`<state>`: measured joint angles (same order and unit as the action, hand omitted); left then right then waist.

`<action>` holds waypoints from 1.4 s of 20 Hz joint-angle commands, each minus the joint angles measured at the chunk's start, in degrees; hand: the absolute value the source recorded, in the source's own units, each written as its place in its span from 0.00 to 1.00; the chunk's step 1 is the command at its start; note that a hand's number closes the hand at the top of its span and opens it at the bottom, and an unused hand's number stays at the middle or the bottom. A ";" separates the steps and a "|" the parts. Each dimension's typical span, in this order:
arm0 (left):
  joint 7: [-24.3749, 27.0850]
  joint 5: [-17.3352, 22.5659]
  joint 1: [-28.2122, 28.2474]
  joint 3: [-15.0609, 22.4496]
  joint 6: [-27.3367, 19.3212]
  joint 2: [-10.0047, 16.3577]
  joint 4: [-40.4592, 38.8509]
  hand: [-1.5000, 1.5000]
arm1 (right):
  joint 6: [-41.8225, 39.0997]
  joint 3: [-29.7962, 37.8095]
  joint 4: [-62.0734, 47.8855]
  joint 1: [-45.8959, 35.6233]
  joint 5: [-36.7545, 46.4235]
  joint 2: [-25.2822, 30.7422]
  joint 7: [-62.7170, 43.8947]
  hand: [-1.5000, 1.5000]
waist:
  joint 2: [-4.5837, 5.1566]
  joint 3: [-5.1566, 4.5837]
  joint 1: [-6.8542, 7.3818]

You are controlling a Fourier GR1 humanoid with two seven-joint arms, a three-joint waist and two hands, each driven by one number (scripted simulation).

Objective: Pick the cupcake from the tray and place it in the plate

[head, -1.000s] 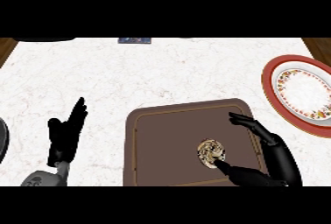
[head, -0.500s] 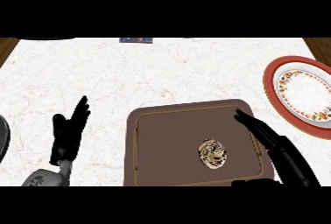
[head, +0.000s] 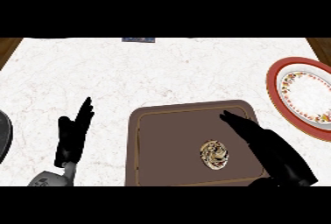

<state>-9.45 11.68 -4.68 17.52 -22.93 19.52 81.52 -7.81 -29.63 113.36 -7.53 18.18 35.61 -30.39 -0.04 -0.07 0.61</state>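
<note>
White marbled surface (head: 149, 74) fills most of the view, with brown wood showing at the top left and top right corners. A small dark item (head: 139, 39) is cut off at the far edge, too little of it visible to identify. A dark rounded object (head: 3, 140) pokes in at the left edge. A brown rectangular tray (head: 165, 135) sits flat at lower centre. The cupcake (head: 214, 154) is on the tray, right of its middle, seen from above. The plate (head: 272, 85), with a red rim and a white floral centre, lies on the surface at the right edge, up and right of the tray and apart from it. The right hand (head: 268, 146) is over the tray's right side, fingers straight and open, holding nothing, just beside the cupcake with a gap between them. It covers the tray's right edge. The left hand (head: 71, 138) rests open left of the tray, fingers up, off the tray. Nothing lies between the tray and the plate.
</note>
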 commanded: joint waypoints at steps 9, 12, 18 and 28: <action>-1.91 -3.22 1.67 -3.88 3.46 -2.06 1.68 0.50 | -11.45 -0.76 -8.12 -6.65 4.95 -13.96 -8.92 0.00 | 0.03 0.07 -0.35; -1.04 -3.88 0.64 -5.44 4.69 -3.67 -0.56 0.50 | -13.88 -0.02 -5.66 -1.51 6.52 -12.35 -6.53 0.00 | 0.00 0.07 -0.61; 0.00 -6.68 3.16 -7.12 5.55 -4.73 1.63 0.50 | -16.84 3.45 -12.18 -3.18 9.19 -15.49 -0.46 0.00 | 0.04 0.07 -0.47; -1.65 -9.25 1.35 -10.76 9.40 -6.86 1.09 0.50 | -17.04 5.02 -15.62 -0.29 16.88 -20.95 3.60 0.00 | 0.03 0.07 -0.52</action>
<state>-11.54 3.06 -3.52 8.65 -15.82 12.74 82.22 -24.30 -25.66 100.96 -7.24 32.17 16.98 -28.93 -0.02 0.01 0.02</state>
